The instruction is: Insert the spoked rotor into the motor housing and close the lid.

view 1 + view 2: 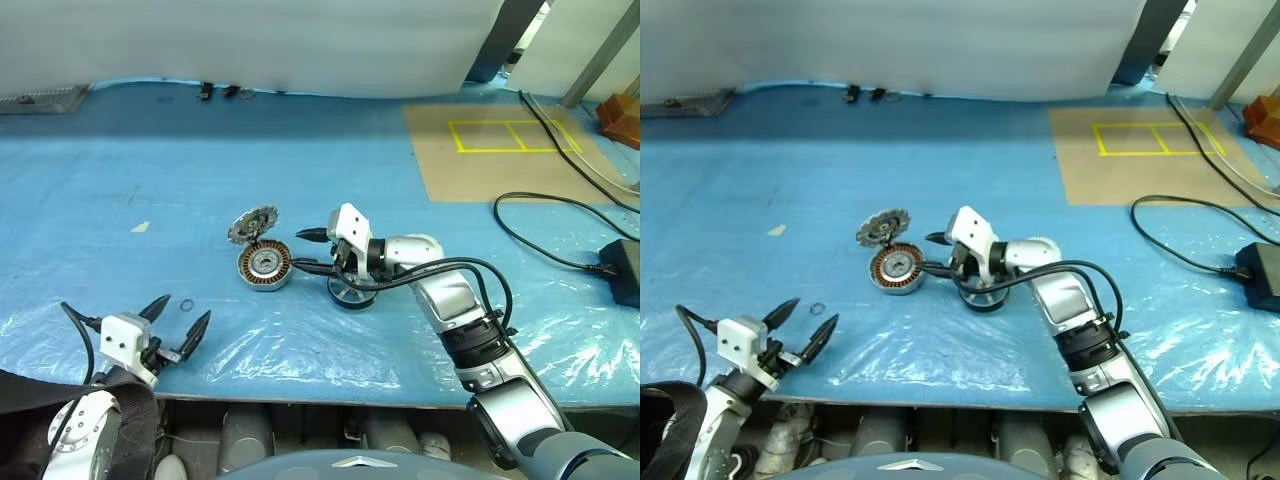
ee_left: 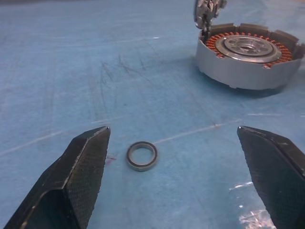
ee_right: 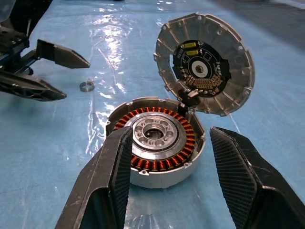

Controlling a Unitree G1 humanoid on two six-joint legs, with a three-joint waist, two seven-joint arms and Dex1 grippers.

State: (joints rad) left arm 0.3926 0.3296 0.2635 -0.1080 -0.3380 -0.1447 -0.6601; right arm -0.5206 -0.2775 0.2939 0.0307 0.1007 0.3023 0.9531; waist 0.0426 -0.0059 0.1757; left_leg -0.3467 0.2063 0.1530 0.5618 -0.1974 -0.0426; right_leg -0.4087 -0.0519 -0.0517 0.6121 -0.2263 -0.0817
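While open, motor housing [image 3: 157, 148] beyond right gripper's jaws.

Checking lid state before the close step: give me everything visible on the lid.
The lid is a flat round grey metal disc with radial ribs around the rim and a dark circular circuit board with a central hole on its inner face. It stands swung open, nearly upright, joined by a small hinge-like link at the back edge of the motor housing, its inner face turned toward the right gripper. No gripper touches it.
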